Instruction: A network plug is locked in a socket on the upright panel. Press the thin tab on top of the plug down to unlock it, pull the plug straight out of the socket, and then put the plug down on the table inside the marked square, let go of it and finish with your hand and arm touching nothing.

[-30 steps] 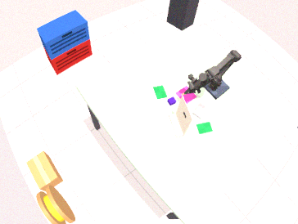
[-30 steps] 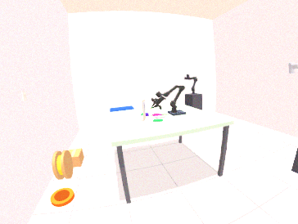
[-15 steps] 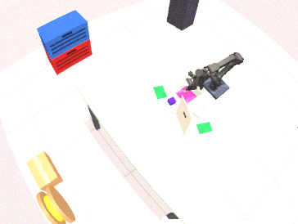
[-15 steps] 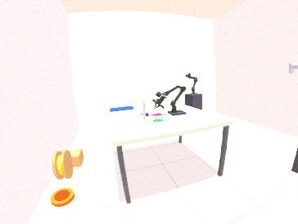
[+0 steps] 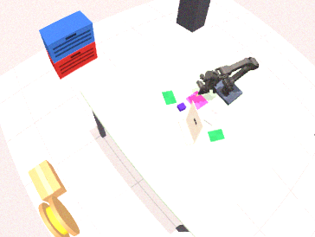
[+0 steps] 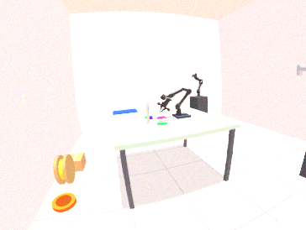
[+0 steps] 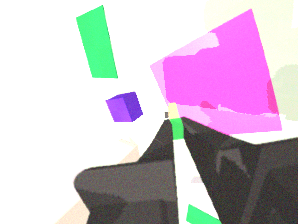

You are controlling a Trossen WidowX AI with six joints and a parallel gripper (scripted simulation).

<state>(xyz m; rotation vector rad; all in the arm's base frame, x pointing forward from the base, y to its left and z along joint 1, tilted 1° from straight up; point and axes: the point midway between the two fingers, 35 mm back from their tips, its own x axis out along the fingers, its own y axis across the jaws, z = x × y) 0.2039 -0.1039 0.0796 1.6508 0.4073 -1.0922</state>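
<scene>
I carried the plug (image 7: 175,121), pinched in the nearly closed gripper (image 7: 176,131), toward the pink square (image 7: 227,85); lowering and release looked next.

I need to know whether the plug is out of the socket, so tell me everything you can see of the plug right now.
The plug shows only in the wrist view: a small piece with a pale cream tip and a green body, pinched between the dark fingers of the gripper. It points toward the magenta marked square on the table, clear of the upright panel. Its tab and finer shape are too small to make out.
</scene>
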